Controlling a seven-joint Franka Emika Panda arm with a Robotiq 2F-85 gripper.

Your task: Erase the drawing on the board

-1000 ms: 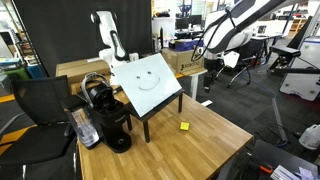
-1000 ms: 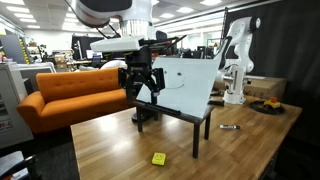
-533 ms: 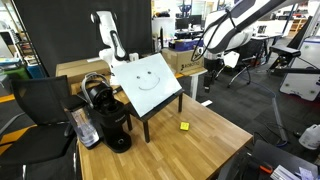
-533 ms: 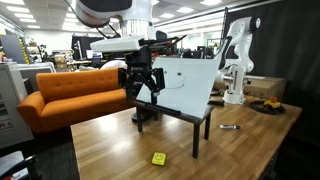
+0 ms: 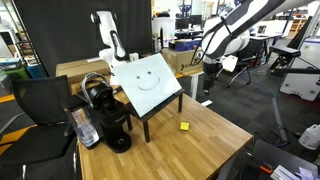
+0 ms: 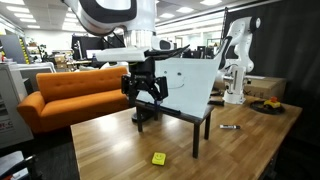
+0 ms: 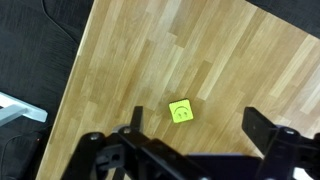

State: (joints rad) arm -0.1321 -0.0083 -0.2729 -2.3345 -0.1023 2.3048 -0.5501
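Bright, even light from overhead fills both exterior views, and the board [image 5: 147, 78] looks white without glare. In the wrist view the wooden table [image 7: 200, 50] is sharp, but the dark gripper [image 7: 192, 135] along the bottom edge is out of focus.

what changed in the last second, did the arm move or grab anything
The end effector moved slightly lower and toward the board, as seen in an exterior view. It took hold of nothing; its jaws stand open and empty. The board, the drawing and the yellow block stayed put.
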